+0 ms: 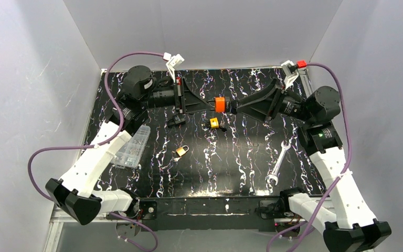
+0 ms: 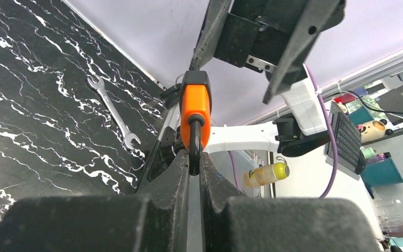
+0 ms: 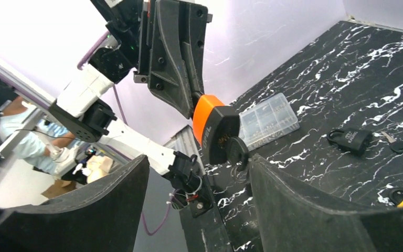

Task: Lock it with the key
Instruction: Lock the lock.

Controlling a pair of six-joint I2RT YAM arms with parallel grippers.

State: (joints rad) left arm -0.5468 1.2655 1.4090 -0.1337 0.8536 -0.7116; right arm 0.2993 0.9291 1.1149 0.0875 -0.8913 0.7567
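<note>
An orange padlock (image 1: 220, 104) hangs in the air above the back middle of the black marbled table (image 1: 252, 173). My left gripper (image 1: 210, 105) is shut on its black shackle (image 2: 194, 149); the orange body (image 2: 195, 105) sticks out past my fingertips. A black-headed key (image 3: 237, 152) sits in the keyhole at the padlock's (image 3: 213, 130) bottom end. My right gripper (image 1: 235, 108) faces the left one, with its jaws wide open around the key end (image 3: 198, 160). The key head is close to my right-hand finger (image 3: 294, 205); I cannot tell whether they touch.
On the table lie a black padlock (image 1: 176, 119) with a key, a yellow padlock (image 1: 214, 123), a brass padlock (image 1: 180, 151), a wrench (image 1: 276, 163) at the right and a clear plastic box (image 1: 132, 147) at the left. White walls enclose the table.
</note>
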